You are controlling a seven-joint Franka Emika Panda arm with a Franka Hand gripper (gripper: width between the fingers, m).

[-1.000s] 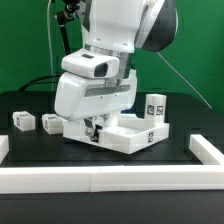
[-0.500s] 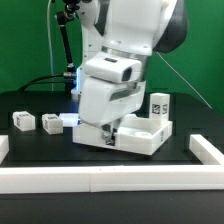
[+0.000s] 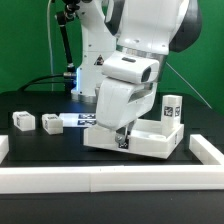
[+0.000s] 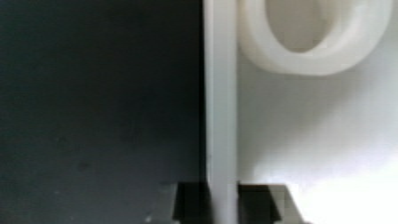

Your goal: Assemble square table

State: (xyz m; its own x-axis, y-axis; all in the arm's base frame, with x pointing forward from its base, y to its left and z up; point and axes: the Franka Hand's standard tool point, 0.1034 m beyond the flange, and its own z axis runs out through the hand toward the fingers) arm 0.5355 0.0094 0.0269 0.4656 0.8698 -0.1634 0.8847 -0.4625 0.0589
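Gripper [image 4: 217, 204] is closed on the slab [image 3: 152, 143] and clamps its upright rim. In the wrist view the thin white rim passes straight between the two dark fingers [image 4: 260, 203]. Treat the slab as held.

Step in hand, as judged: positioning the slab on the table [image 3: 40, 145] before the legs are fitted. In the exterior view the slab sits low on the black table, at 4 o'clock from the frame's centre. It lies skewed to the rail [image 3: 100, 180], which runs near it at 6 o'clock without touching it.

Next move, as judged: square the slab and set it flat. Then open the jaws and lift clear of the rim without dragging it. A grip on the rim alone probably gives you little control of twist, so move slowly.

Appearance: the slab is white, square and tray-like, with a raised rim. A round moulded ring [image 4: 302, 40] stands on its inner face and is probably a leg socket. One tagged leg [image 3: 172, 110] stands upright at the slab's 3 o'clock corner; you cannot tell whether it is fastened. An outer leg [image 3: 22, 120] and an inner leg [image 3: 50, 122] lie loose at 9 o'clock, well apart from the slab.
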